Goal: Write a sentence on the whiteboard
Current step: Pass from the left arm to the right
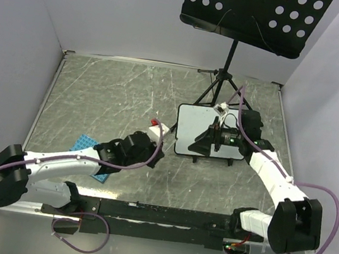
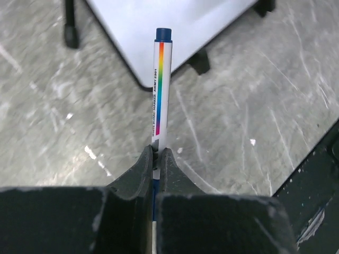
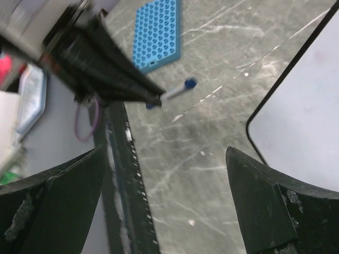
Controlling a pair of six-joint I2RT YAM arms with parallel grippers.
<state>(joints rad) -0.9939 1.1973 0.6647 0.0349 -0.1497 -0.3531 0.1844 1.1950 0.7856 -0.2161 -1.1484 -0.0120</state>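
The whiteboard [image 1: 190, 125] is standing on the grey desk [image 1: 110, 99], toward 2 o'clock from its middle. The right pincer [image 3: 164, 153] is hovering over it, jaws spread wide. At the board's 9 o'clock, the left pincer [image 2: 157, 151] is clamping a blue-ended, rainbow-striped marker [image 2: 161, 90].

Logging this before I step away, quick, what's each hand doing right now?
Left hand: closed on the marker.
Right hand: open, holding nothing.

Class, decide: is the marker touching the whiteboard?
Apart. The right wrist view shows bare table between the marker and the whiteboard edge.
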